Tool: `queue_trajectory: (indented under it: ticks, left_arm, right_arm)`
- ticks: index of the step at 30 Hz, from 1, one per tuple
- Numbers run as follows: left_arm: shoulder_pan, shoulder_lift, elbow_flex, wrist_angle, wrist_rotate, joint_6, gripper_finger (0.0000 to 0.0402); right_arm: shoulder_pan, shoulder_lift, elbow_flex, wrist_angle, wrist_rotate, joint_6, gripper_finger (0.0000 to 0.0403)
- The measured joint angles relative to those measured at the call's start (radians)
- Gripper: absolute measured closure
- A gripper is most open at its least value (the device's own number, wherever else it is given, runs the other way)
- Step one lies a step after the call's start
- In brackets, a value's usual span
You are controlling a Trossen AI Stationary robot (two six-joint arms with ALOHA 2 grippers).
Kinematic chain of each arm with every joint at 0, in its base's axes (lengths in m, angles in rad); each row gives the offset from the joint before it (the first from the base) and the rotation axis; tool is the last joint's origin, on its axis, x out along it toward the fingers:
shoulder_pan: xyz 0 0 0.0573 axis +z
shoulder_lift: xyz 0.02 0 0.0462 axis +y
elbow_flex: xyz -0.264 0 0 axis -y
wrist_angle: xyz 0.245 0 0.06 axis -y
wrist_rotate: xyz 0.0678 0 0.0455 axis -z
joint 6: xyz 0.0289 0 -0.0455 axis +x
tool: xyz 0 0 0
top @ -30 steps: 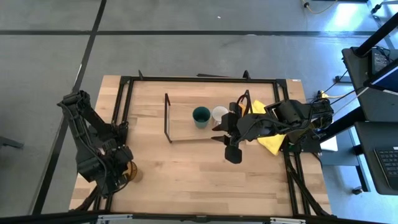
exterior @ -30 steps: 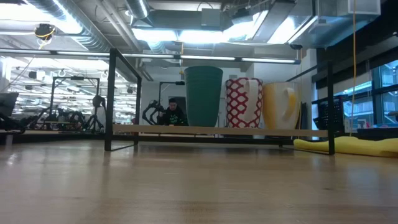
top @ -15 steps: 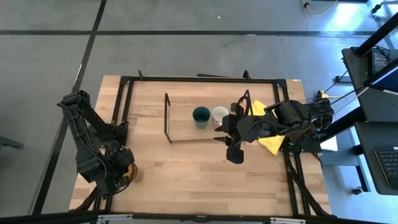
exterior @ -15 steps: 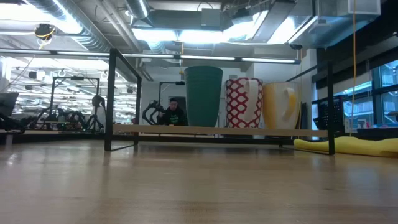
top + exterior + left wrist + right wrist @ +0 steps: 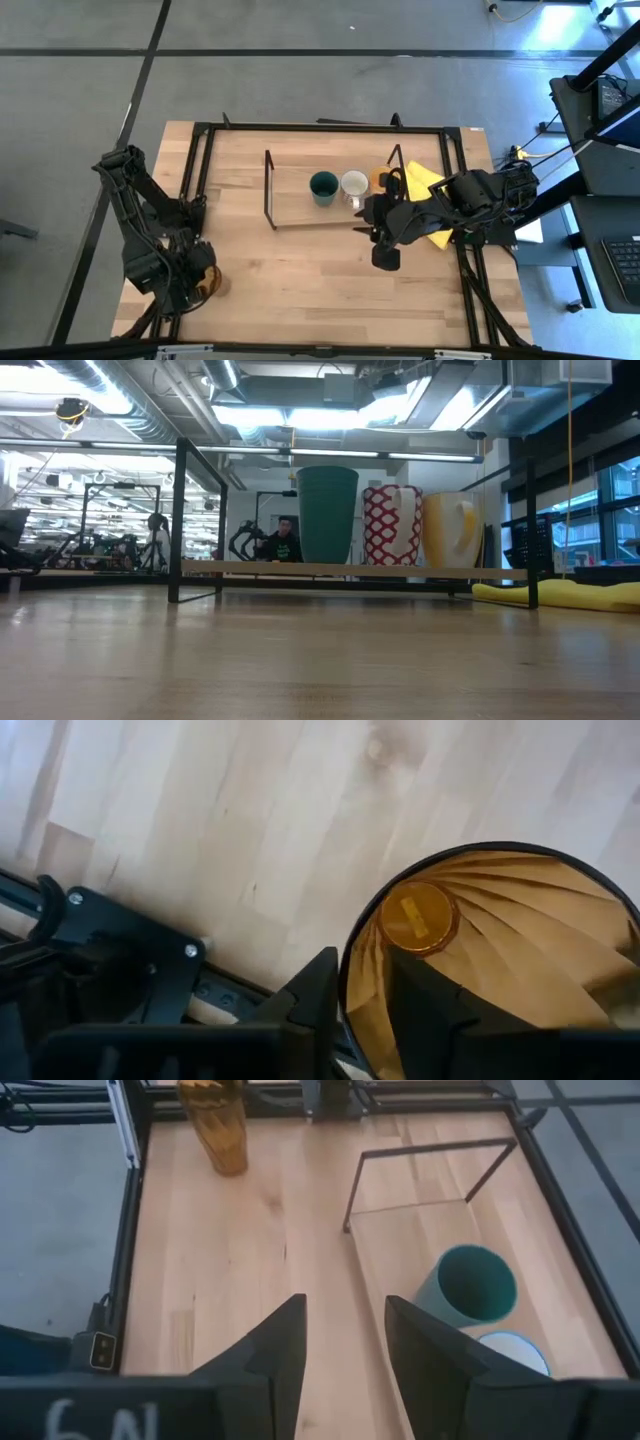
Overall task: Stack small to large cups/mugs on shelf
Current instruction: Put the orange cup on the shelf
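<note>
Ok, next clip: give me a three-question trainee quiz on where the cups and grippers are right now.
1. True or false: the amber tumbler already stands on the shelf.
2. Which cup on the shelf is nearest its empty end? A) dark green cup B) white mug C) orange-inside mug
3. Fill in: the left gripper has one finger inside the ____.

Key: 1 false, it stands at the table's corner by the left arm; 2 A; 3 amber tumbler. The right gripper is open over bare table.
</note>
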State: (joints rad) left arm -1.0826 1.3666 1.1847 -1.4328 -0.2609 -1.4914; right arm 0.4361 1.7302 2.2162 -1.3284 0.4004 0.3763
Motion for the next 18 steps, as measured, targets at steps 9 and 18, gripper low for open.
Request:
queue_trajectory:
  ticks: [9,18]
  left_arm:
    - [0.005,-0.001,0.001,0.035,0.0,-0.026,0.0395]
    - [0.168,0.0,0.045,0.05,0.002,0.093,0.0399]
  right_arm:
    - [0.016,0.0,0.0,-0.041,0.0,0.041,0.0264]
    - [0.054,0.0,0.0,-0.04,0.032,0.043,0.0264]
